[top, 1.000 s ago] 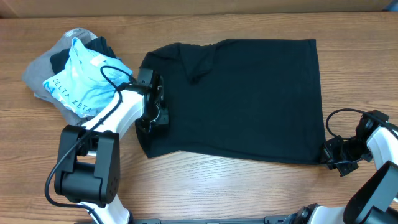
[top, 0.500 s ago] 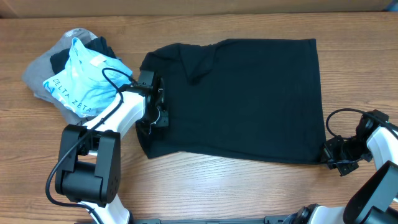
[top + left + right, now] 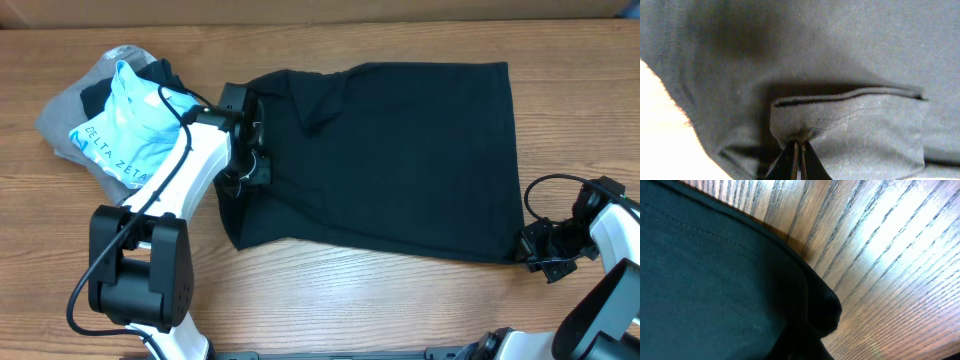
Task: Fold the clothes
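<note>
Overhead, the black shirt (image 3: 400, 160) lies spread as a wide rectangle on the wooden table (image 3: 400, 310), filling the frame from centre to 3 o'clock. A light-blue shirt (image 3: 125, 130) lettered "DELTA ZETA" is heaped on a grey garment (image 3: 62, 118) at 10 o'clock, apart from the black shirt. The left gripper (image 3: 256, 170) sits on the shirt's 9 o'clock edge and the right gripper (image 3: 530, 248) at its 4 o'clock corner. From above, neither gripper's jaws can be read, as the arm bodies cover them. The left wrist view fills that gap: the left gripper (image 3: 798, 148) has its two fingers pressed almost together at 6 o'clock, pinching a raised tuck of the black shirt (image 3: 850, 45). A hemmed flap is lifted just above the fingertips and casts a shadow on the cloth behind. A pale, overexposed patch at 8 o'clock in that view cannot be identified with certainty. The right wrist view shows the shirt's (image 3: 715, 285) stitched hem and rounded corner resting on the table (image 3: 890, 255), with the fabric bunching toward 6 o'clock. The fingers themselves are cut off at the bottom edge, so I cannot tell whether the right gripper is closed on the cloth or merely against it.
</note>
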